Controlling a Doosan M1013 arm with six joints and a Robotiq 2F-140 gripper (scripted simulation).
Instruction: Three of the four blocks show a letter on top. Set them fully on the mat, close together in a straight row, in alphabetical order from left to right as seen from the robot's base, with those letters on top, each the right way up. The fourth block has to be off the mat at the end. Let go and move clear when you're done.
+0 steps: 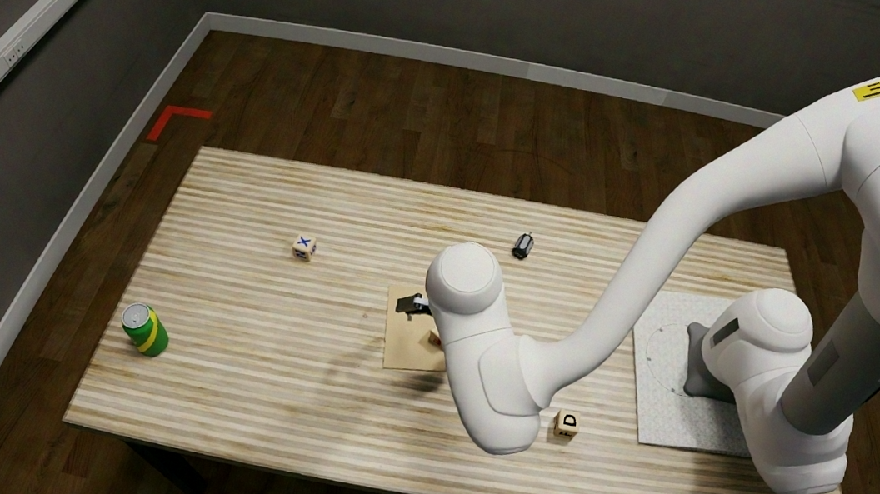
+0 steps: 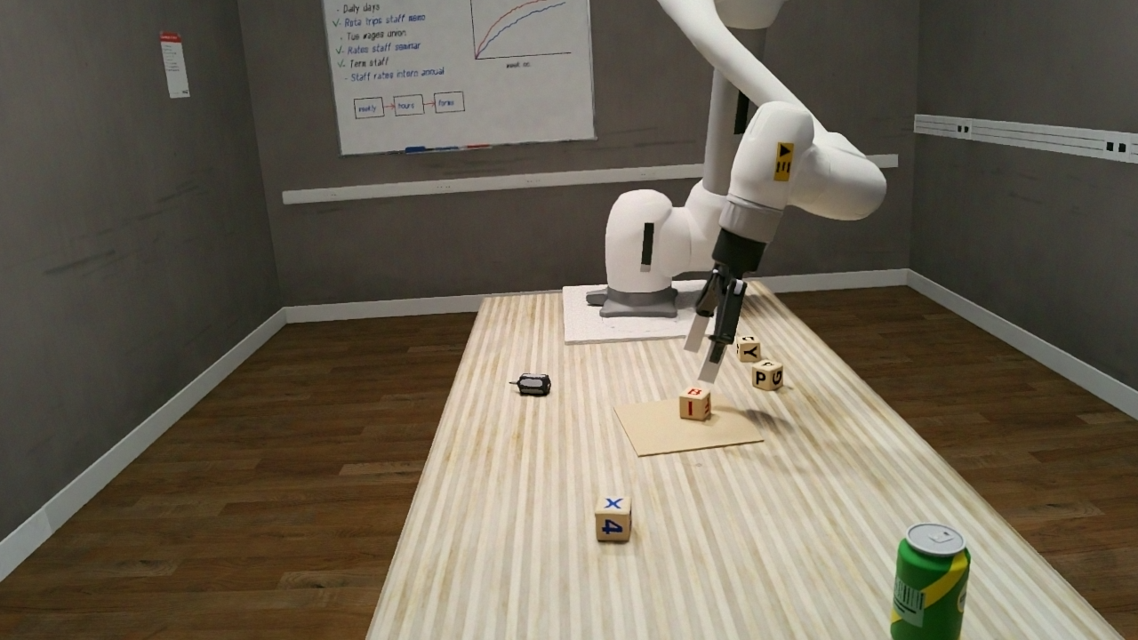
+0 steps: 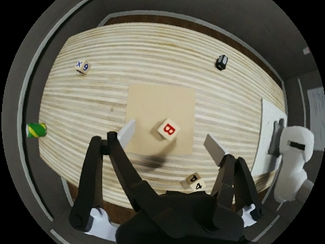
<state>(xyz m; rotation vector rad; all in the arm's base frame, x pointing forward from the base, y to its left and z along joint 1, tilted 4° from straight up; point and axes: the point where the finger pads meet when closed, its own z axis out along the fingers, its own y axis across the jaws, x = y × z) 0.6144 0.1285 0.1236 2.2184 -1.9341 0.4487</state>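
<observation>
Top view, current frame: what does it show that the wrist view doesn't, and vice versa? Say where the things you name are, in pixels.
Top only: the block with D on top [image 1: 568, 423], and the red corner mark [image 1: 188, 112] on the floor.

Wrist only: the block with 4 on top [image 3: 197, 183], and the red B on the upper face of the block on the mat.

Both: that B block [image 1: 434, 338] [image 3: 168, 129], the tan mat [image 1: 397, 352] [image 3: 145, 98], the X block [image 1: 303, 248] [image 3: 82, 67], the green-and-yellow can [image 1: 146, 331] [image 3: 36, 130] and the small black-and-grey object [image 1: 522, 245] [image 3: 222, 62].

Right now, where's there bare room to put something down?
Bare wood lies between the green can and the mat. It's crowded around the B block, under the open gripper.
</observation>
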